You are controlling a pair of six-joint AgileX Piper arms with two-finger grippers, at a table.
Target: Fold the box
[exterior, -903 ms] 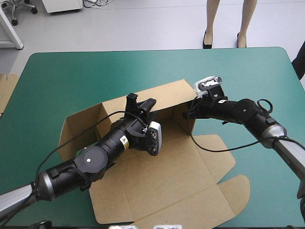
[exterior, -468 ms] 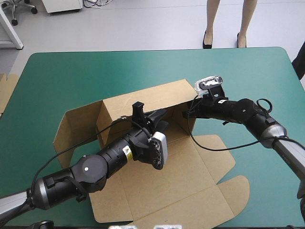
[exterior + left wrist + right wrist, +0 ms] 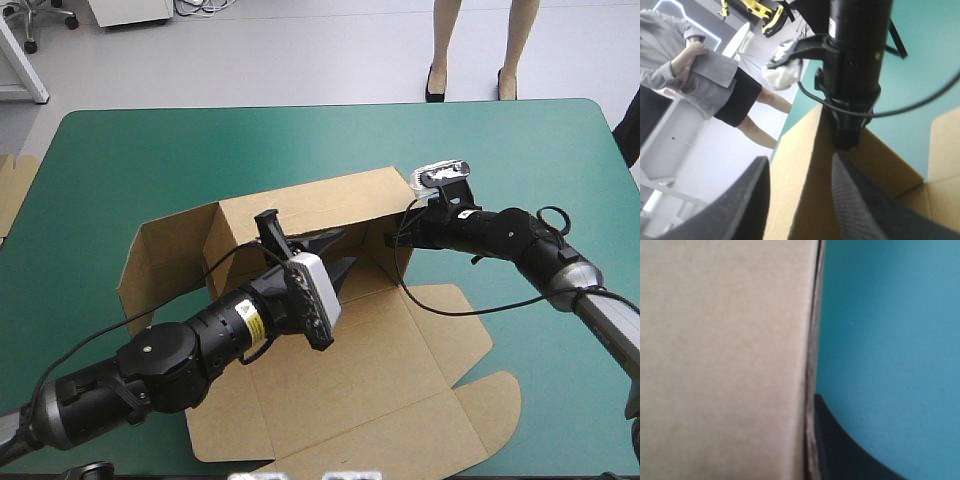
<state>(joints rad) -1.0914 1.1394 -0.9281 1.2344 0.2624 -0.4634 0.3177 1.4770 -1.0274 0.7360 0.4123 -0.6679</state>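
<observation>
While right jaws pinch box (image 3: 330, 205) wall, left jaws spread

Left tool (image 3: 335, 252) above box, right tool (image 3: 395, 238) at far wall (right end)

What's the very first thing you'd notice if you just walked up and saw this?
A big brown cardboard box lies half-built in the middle of the teal-green table cover, its back wall standing up. The right arm's black-fingered hand pinches the end of that wall nearer the table's right edge. The left arm's hand, fingers apart, is at the wall's middle.
</observation>
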